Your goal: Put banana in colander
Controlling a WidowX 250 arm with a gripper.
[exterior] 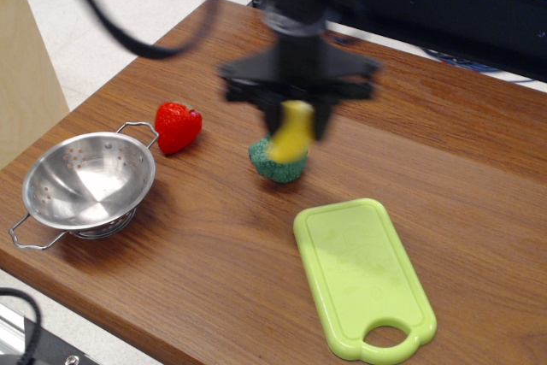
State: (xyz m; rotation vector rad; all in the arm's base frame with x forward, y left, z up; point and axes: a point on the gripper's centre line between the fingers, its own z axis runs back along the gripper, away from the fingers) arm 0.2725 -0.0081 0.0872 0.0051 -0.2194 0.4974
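My gripper [294, 122] is shut on the yellow banana [289, 136] and holds it in the air, blurred by motion, over the middle of the table. The banana hangs below the fingers, in front of a green broccoli toy [275, 165]. The shiny steel colander [87, 179] stands upright and empty near the table's left front edge, well to the left of the gripper.
A red strawberry [178, 126] lies just right of the colander's far handle. A lime-green cutting board [362, 276] lies at the front right. The wooden table [461, 177] ends at the left and front. A dark cabinet stands behind.
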